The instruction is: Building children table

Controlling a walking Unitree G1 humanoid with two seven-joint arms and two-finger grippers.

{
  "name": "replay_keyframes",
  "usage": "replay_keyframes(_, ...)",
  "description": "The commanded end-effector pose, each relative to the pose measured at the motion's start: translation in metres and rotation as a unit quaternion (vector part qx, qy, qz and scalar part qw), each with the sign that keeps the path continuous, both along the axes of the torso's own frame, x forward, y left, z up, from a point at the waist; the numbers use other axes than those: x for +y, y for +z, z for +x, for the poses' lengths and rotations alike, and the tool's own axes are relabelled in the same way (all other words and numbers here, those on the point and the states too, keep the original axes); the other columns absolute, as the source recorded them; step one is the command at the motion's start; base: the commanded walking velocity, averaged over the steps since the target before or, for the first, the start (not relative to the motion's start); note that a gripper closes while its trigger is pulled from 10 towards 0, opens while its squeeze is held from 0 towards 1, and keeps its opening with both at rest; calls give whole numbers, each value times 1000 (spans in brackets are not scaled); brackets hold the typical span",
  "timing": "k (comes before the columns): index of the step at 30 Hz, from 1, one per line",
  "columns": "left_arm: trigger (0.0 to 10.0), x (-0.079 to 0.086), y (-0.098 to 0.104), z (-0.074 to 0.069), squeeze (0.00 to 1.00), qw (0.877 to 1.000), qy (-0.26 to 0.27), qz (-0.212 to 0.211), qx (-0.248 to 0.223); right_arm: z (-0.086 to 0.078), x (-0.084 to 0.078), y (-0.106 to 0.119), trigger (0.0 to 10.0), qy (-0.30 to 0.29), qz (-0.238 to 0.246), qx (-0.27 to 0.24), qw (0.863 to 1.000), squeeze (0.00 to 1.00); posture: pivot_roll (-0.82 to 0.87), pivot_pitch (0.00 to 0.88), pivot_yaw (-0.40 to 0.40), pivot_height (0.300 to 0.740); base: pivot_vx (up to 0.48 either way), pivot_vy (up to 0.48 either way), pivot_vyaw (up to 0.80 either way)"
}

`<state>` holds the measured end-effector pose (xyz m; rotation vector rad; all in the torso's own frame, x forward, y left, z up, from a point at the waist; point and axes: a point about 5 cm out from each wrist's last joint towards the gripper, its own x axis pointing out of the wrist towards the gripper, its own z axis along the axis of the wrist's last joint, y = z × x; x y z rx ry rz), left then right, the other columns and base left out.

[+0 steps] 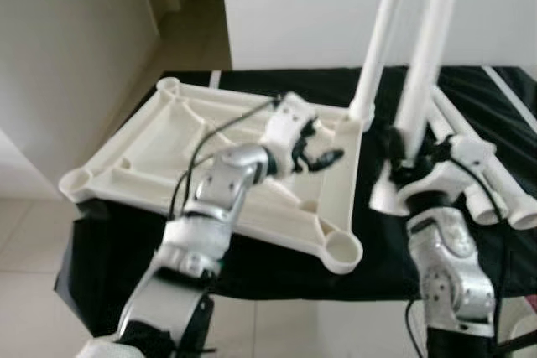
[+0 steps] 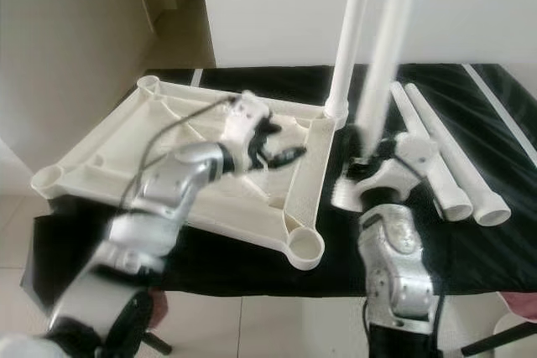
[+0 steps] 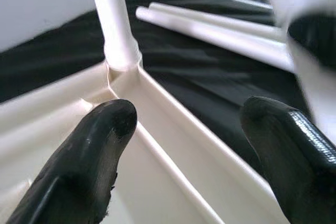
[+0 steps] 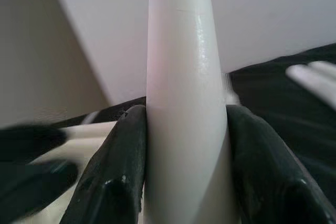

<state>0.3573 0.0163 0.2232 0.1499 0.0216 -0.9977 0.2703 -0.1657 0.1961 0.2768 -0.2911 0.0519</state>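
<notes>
Lying upside down on the black-draped table (image 1: 277,270), the cream tabletop (image 1: 143,165) shows its ribbed underside, with one white leg (image 1: 379,39) standing upright in its far right corner socket. I have my right claw (image 4: 184,171) clenched on a second leg (image 2: 388,39), held upright just beside the tabletop's right edge; its top is cut off. My left claw (image 3: 184,124) hangs released over the tabletop near that fitted corner. Two spare legs (image 2: 453,165) lie flat to the right. I see no writing.
</notes>
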Motion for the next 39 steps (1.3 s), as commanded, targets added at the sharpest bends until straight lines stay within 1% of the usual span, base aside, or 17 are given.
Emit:
replay_keyframes(1, 10000, 8, -5, 11, 0, 994, 112, -7, 2, -3, 6, 9, 10000, 24, -3, -31, 999, 0, 0, 0, 36, 740, 0, 0, 0)
replay_keyframes(4, 10000, 2, -2, 16, 0, 993, 117, -20, 15, -5, 13, 5, 10000, 53, -25, -28, 998, 0, -2, 0, 38, 740, 0, 0, 0)
replay_keyframes(5, 10000, 2, -1, 18, 0, 993, 117, -20, 15, -5, 14, 5, 10000, 56, -27, -30, 998, 0, -2, 0, 38, 740, 0, 0, 0)
replay_keyframes(6, 10000, 0, 3, 21, 0, 992, 121, -30, 20, -5, 15, 4, 10000, 64, -29, -29, 997, 0, -9, 0, 43, 740, 0, 0, 0)
replay_keyframes(8, 10000, 0, 3, 21, 0, 992, 121, -30, 20, -5, 15, 4, 10000, 64, -29, -29, 997, 0, -9, 0, 43, 740, 0, 0, 0)
replay_keyframes(9, 10000, -3, 11, 27, 0, 991, 128, -43, 20, -6, 17, 2, 10000, 78, -32, -30, 996, 0, -10, 0, 42, 740, 0, 0, 0)
replay_keyframes(10, 10000, -4, 15, 29, 0, 990, 132, -46, 18, -7, 18, 2, 10000, 84, -34, -30, 995, 0, -10, 0, 42, 740, 0, 0, 0)
replay_keyframes(13, 10000, -6, 24, 36, 0, 989, 144, -28, 1, -8, 24, -2, 10000, 102, -40, -25, 994, 0, -15, 0, 47, 740, 0, 0, 0)
replay_keyframes(18, 10000, -8, 30, 38, 0, 989, 142, -36, 3, -10, 28, -6, 10000, 112, -43, -20, 993, 0, -17, 0, 50, 740, 0, 0, 0)
replay_keyframes(20, 10000, -10, 35, 38, 0, 990, 134, -42, 3, -11, 29, -8, 10000, 114, -44, -16, 992, 0, -18, 0, 53, 740, 0, 0, 0)
replay_keyframes(24, 10000, -21, 49, 35, 0, 993, 97, -60, 1, -11, 31, -13, 10000, 124, -47, -7, 991, 0, -19, 0, 52, 740, 0, 0, 0)
replay_keyframes(26, 10000, -30, 54, 31, 0, 995, 69, -65, -3, -11, 32, -15, 10000, 128, -53, -1, 990, 0, -19, 0, 52, 740, 0, 0, 0)
replay_keyframes(27, 10000, -37, 55, 27, 0, 996, 44, -72, 0, -9, 33, -17, 10000, 135, -59, 4, 989, 0, -19, 0, 52, 740, 0, 0, 0)
replay_keyframes(33, 10000, -44, 55, 22, 0, 997, 22, -77, 6, -5, 35, -21, 10000, 141, -72, 18, 987, 0, -12, 0, 45, 740, 0, 0, 0)
replay_keyframes(36, 10000, -53, 58, 14, 0, 997, -3, -81, 0, 0, 36, -22, 10000, 144, -76, 23, 986, 0, -5, 0, 38, 740, 0, 0, 0)
replay_keyframes(37, 10000, -53, 58, 14, 0, 997, -3, -81, 0, 0, 36, -22, 10000, 144, -76, 23, 986, 0, -5, 0, 38, 740, 0, 0, 0)
replay_keyframes(39, 10000, -59, 60, 10, 0, 996, -12, -84, -5, 2, 38, -21, 10000, 148, -75, 24, 986, 0, 2, 0, 30, 740, 0, 0, 0)
